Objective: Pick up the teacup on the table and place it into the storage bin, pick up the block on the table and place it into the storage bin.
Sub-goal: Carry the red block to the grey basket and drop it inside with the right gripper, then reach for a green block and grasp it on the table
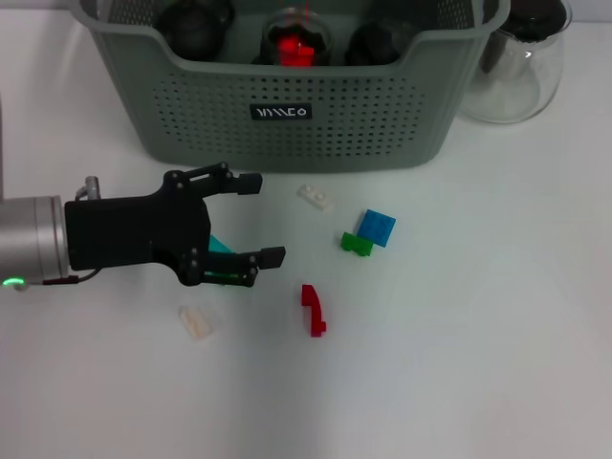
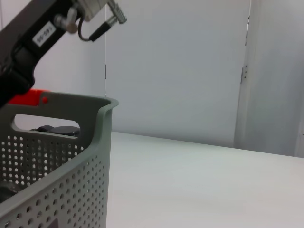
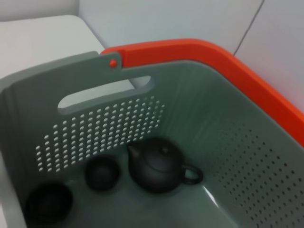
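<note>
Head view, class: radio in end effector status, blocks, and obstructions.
Left end effector open, low over teal block. Right end effector not visible. Storage bin holds dark teaware; five more blocks loose on table. Nothing blocking.

L pincer (image 1: 256, 220) open over teal block (image 1: 222, 246) nr storage bin (image 1: 296, 115).

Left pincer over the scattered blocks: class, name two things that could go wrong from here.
1. The open left pincer hovers above the teal block, which is partly hidden under it; a descent could miss or nudge it.
2. The bin stands close behind; swinging upward could clip its wall.
</note>
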